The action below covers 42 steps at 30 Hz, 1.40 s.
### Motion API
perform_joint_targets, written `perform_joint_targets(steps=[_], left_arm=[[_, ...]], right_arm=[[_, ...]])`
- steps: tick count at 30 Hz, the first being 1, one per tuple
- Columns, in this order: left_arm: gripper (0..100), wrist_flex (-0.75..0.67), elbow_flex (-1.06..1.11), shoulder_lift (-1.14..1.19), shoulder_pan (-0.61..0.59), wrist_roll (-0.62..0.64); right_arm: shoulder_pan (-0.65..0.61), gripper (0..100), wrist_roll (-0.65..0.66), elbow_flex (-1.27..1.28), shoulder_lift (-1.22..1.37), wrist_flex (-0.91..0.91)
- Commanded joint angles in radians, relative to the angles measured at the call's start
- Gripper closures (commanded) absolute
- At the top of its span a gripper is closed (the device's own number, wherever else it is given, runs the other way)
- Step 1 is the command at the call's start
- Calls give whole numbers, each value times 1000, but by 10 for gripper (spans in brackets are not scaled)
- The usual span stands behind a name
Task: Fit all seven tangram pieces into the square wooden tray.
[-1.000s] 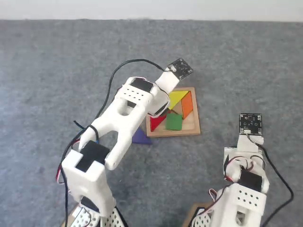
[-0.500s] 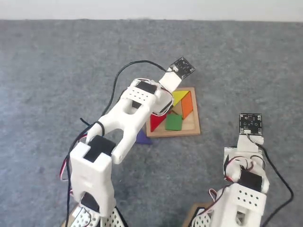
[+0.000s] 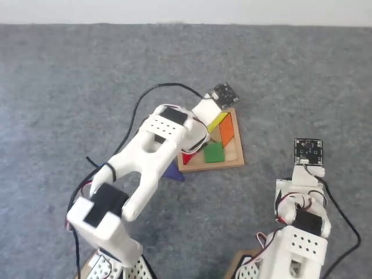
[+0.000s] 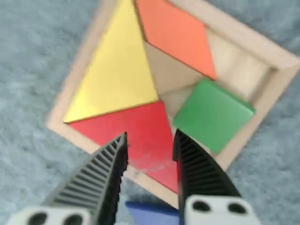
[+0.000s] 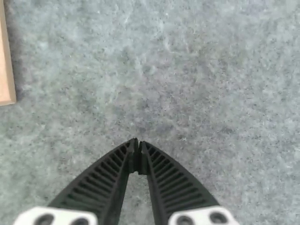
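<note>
Left gripper [image 4: 149, 150]: jaws a narrow gap apart and empty, poised low over the red triangle [image 4: 138, 133], probably to nudge it home.
Tray [image 4: 248, 42]: holds the red triangle, yellow triangle [image 4: 117, 79], orange piece [image 4: 176, 33] and green square [image 4: 213, 117], with bare wood between them.
Blue piece [image 4: 150, 213]: on the carpet [image 5: 187, 70] just outside the rim, not yet fitted.
Right gripper [image 5: 138, 157]: closed on nothing, parked over the carpet away from the tray.

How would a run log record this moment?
left gripper open over red triangle | tray: yellow triangle, orange parallelogram, green square | blue piece outside | right gripper shut
</note>
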Motion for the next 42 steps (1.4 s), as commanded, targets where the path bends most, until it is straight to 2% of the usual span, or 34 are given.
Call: perform_joint_targets(steps=[1, 6, 12, 18, 21, 24, 36, 42], left_arm=[[841, -71, -8, -87, 6, 17], [841, -110, -5, -87, 18, 71], [841, -84, 31, -97, 157, 71], [841, -232, 71, -60, 170, 71], [841, -250, 64, -18, 175, 71], [841, -255, 47, 21, 155, 69], [841, -253, -51, 94, -46, 34], [841, -245, -91, 92, -57, 38]], right_arm=[[-2, 991, 0, -57, -16, -16], [-2, 991, 0, -57, -16, -18], [-2, 991, 0, -57, -16, -22], [-2, 991, 0, -57, -16, -19], [-2, 991, 0, -57, -16, -19], [-2, 991, 0, -57, -16, -19], [-4, 991, 0, -57, -16, -19], [-5, 991, 0, -57, -16, -19]])
